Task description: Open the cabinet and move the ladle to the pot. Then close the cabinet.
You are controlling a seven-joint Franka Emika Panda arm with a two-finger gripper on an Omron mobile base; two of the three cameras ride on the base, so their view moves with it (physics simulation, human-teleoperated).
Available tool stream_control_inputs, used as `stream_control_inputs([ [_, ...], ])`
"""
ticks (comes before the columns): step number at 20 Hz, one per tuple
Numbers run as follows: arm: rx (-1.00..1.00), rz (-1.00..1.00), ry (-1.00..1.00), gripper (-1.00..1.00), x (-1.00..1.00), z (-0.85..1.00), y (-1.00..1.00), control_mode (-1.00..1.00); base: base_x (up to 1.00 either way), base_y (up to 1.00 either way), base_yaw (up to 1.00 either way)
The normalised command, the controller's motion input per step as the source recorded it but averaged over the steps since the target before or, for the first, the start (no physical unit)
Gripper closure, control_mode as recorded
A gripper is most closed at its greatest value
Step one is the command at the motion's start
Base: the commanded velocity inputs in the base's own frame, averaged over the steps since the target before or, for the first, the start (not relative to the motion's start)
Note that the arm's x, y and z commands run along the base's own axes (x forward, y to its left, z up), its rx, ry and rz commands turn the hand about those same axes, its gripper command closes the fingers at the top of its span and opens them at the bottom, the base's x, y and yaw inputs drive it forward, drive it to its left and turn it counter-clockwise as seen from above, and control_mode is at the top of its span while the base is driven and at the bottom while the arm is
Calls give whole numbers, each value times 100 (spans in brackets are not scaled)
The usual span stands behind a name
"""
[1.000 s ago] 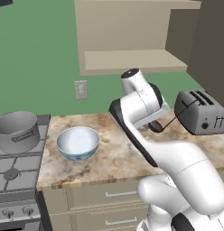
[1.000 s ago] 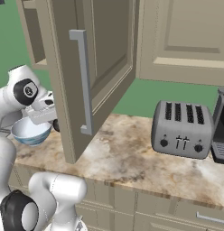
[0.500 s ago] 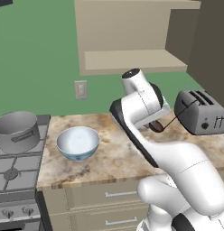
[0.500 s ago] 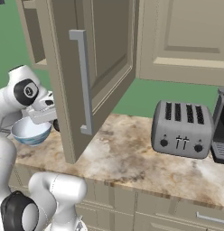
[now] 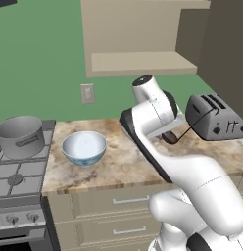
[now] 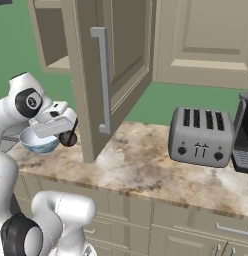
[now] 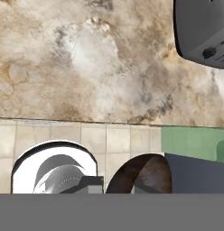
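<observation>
Claw (image 6: 65,131): closed tight on the slim dark-grey ladle (image 6: 69,138). It hangs over the bench, at 9 o'clock of the open door in the right base view. The fingertips themselves are too small to make out.

Ladle: held above the mottled beige stone bench (image 6: 141,167), not resting on it. The round dark scoop is at the low end and the thin handle slants upward. In the left base view the scoop (image 5: 169,138) shows at 3 o'clock of the arm's white elbow, with the handle running toward 2 o'clock across the front of the toaster. In the hand view the scoop (image 7: 142,174) sits at 6 o'clock.

Tan wall cabinet (image 6: 118,60): raised-panel door swung wide open, with a long vertical silver bar handle (image 6: 102,80) on its free edge. In the left base view a bare tan inner shelf (image 5: 143,63) shows at 12 o'clock.

Grey metal cylindrical pot (image 5: 20,136): upright on the grey stove top (image 5: 18,179) at 9 o'clock in the left base view, well apart from the ladle.

White-and-blue bowl (image 5: 84,148): on the bench, between the pot and the arm.

Silver four-slot toaster (image 6: 201,136): on the bench at 3 o'clock in the right base view, near the wall.

White wall outlet (image 5: 87,93): on the green wall, at 12 o'clock of the bowl.
</observation>
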Motion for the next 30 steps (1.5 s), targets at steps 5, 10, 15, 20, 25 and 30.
stream_control_inputs([
  [5, 0, 0, 0, 100, 0, 0, 0, 100, -15, 6, 0],
  [10, 0, 0, 0, 100, 0, 0, 0, 100, -9, 22, -2],
  [15, 0, 0, 0, 100, 0, 0, 0, 100, -8, 36, -5],
  [20, 0, 0, 0, 100, 0, 0, 0, 100, -1, 38, -2],
  [25, 0, 0, 0, 100, 0, 0, 0, 100, 0, 37, 0],
  [30, 0, 0, 0, 100, 0, 0, 0, 100, 0, 36, 0],
])
